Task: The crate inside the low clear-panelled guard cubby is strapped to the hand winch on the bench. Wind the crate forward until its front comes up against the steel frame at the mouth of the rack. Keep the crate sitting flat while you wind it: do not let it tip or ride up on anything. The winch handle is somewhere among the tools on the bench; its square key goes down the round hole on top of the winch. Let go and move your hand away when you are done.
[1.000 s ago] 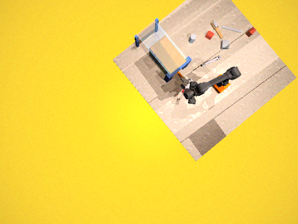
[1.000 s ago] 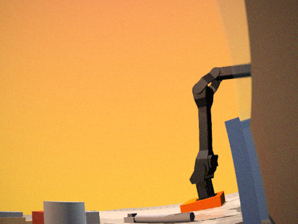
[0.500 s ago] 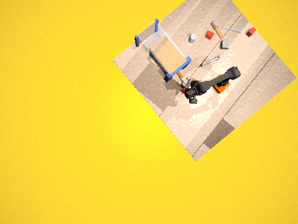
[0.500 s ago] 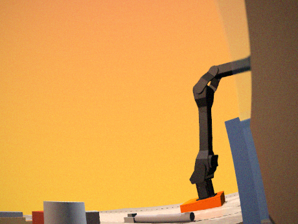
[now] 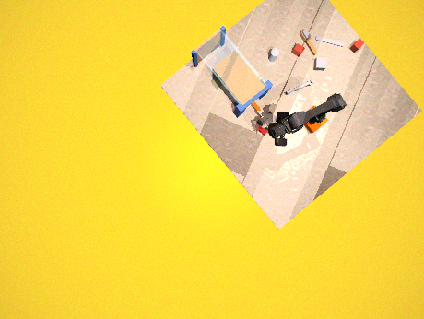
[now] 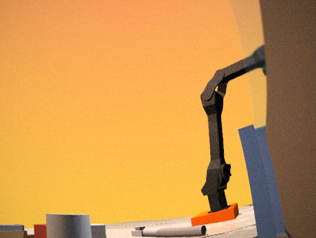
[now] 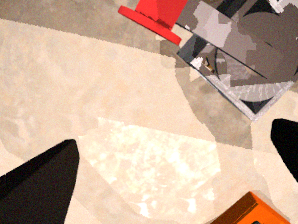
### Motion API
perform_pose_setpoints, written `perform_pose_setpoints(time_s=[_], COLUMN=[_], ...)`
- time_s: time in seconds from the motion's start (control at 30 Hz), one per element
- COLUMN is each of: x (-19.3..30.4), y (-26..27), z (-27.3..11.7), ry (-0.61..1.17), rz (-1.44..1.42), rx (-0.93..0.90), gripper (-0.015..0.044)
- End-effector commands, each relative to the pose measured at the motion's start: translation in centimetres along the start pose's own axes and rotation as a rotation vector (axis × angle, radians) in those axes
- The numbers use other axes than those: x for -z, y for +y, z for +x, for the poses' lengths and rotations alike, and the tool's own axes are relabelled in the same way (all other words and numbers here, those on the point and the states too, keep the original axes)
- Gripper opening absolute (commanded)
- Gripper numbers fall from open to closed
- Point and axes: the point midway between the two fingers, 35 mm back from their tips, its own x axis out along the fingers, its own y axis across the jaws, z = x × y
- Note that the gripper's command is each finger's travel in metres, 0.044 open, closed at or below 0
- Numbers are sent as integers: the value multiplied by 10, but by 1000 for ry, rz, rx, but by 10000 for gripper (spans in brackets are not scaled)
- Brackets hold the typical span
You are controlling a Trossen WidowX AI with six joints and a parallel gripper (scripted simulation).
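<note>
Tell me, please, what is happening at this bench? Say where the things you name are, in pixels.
A robot arm (image 5: 318, 112) (image 6: 216, 137) has its gripper (image 5: 279, 130) (image 7: 175, 135) open beside the winch (image 5: 265, 121) (image 7: 235, 60), holding nothing. The red knob (image 5: 262, 130) (image 7: 162, 14) is at the winch, outside the fingers. An orange strap (image 5: 256, 106) runs from the winch toward the rack's blue front bar (image 5: 253, 99). The crate (image 5: 240, 76) lies behind that bar; whether it touches, I cannot tell.

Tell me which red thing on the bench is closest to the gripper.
The red knob beside the winch, right next to the open gripper; both red blocks lie far off, near the hammer.
</note>
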Motion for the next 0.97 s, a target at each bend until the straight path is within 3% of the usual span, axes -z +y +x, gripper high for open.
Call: perform_pose_setpoints(time_s=[0.0,0.23,0.53,0.93], x=[21,14,-28,-29], y=[-10,-17,-117,-119], z=[-43,-44,-42,-42], ry=[-73,-81,-80,-80], rz=[-2,-4,-6,-6], rx=[-43,-48,-33,-33], gripper=[440,440,440,440])
